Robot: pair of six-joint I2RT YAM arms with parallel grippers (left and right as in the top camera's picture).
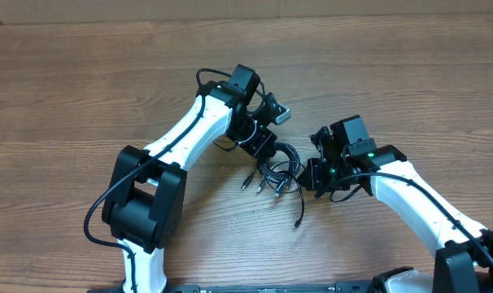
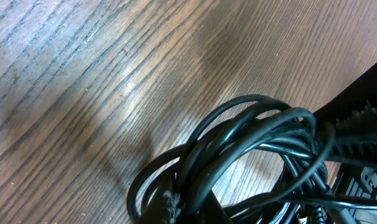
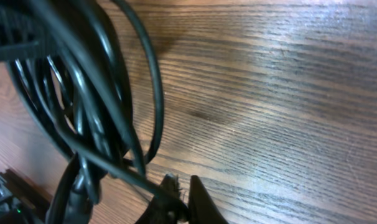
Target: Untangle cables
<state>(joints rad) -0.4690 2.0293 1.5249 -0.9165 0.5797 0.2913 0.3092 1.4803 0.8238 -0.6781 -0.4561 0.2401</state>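
Note:
The cables (image 1: 281, 167) lie as a tangled black bundle in the middle of the wooden table, with plug ends sticking out at the front (image 1: 247, 184) and one loose end trailing toward me (image 1: 298, 220). My left gripper (image 1: 263, 151) sits at the bundle's left edge. In the left wrist view it (image 2: 204, 210) is shut among the looped cables (image 2: 257, 127). My right gripper (image 1: 312, 175) is at the bundle's right edge. In the right wrist view it (image 3: 183, 200) is shut on one thin strand that leads up into the cables (image 3: 83, 93).
Both white arms reach in from the front corners and nearly meet over the bundle. A dark ribbed part (image 2: 356, 118) crowds the right side of the left wrist view. Bare wooden table (image 1: 84, 89) surrounds the bundle, and its far edge (image 1: 246, 18) runs along the top.

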